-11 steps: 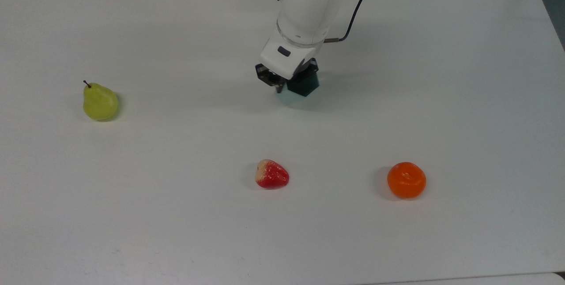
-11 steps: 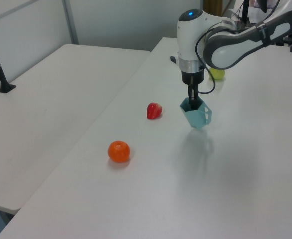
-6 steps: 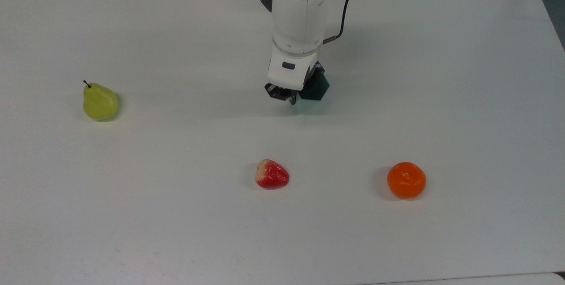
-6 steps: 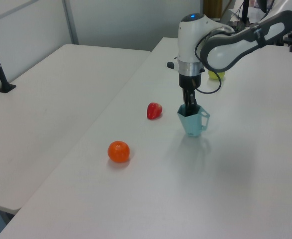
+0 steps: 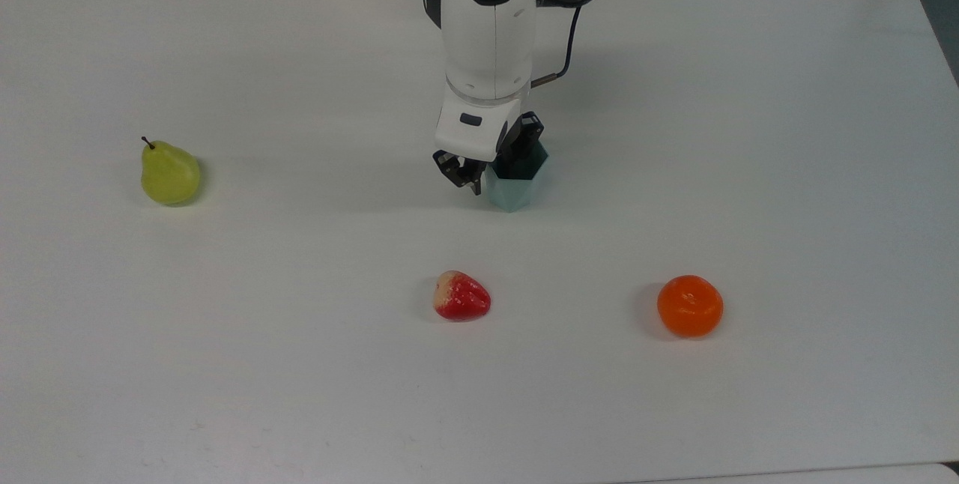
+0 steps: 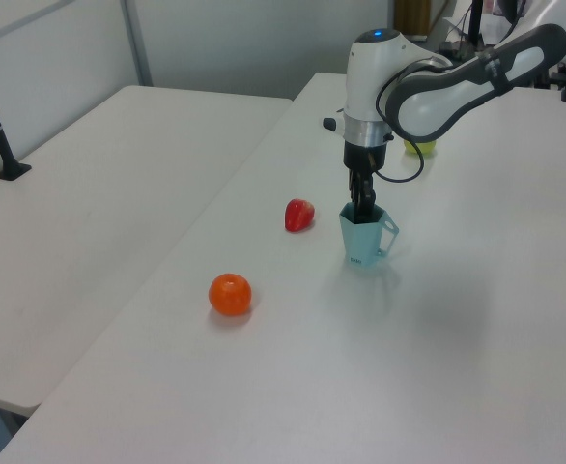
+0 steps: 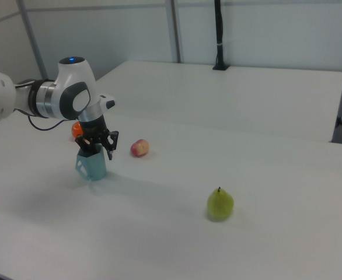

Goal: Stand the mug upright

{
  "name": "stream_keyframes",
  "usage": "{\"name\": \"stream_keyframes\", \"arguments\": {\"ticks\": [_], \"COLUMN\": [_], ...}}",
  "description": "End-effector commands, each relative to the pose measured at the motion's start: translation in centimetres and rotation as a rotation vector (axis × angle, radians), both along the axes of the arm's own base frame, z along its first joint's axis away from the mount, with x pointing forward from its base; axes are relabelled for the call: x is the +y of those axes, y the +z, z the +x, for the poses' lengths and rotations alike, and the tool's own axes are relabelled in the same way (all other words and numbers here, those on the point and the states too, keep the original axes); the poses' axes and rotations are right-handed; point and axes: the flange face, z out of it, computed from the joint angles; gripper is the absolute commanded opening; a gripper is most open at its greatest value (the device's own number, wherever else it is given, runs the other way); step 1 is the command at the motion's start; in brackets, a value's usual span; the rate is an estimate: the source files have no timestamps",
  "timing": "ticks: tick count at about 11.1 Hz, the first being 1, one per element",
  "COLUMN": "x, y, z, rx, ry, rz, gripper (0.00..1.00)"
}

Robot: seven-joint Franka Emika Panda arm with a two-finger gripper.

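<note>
My pincer (image 5: 485, 169) points straight down over the white table (image 5: 300, 394), and it is opening to let go of the rim of the mug (image 5: 514, 186). One finger goes down inside the mug, into its dark teal inside, and the other finger (image 5: 458, 171) is outside the wall. The mug is light blue with flat sides. It stands up with its open top facing up, and its bottom seems to sit on the table. In the left view I see the mug (image 6: 362, 239) has a small handle that sticks out toward the left view's right. In the right view the mug (image 7: 93, 165) stands right under my pincer (image 7: 95, 143). A red strawberry (image 5: 461, 296) lies on the table near the mug, closer to the bottom edge of the top view. An orange (image 5: 690, 306) sits well apart from the mug, toward the top view's right. A green pear (image 5: 169, 173) sits far off at the top view's left
</note>
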Motion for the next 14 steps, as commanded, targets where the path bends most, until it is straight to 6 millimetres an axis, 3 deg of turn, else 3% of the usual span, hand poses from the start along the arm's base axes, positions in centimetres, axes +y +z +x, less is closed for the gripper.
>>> {"name": "stream_keyframes", "arguments": {"ticks": [1, 4, 7, 9, 11, 14], "x": [-1.0, -3.1, -8.0, -11.5, -12.9, -12.9], "y": [5.1, 12.1, 18.7, 21.6, 22.7, 23.1], "z": [-1.8, -4.3, -8.5, -9.9, -10.6, -10.9], "rx": [0.053, 0.054, 0.100, 0.087, 0.078, 0.079], "ry": [-0.092, -0.230, -0.379, -0.430, -0.455, -0.468], "rz": [0.005, -0.026, -0.123, -0.112, -0.106, -0.105], "gripper": [1.00, 1.00, 1.00, 1.00, 1.00, 1.00]}}
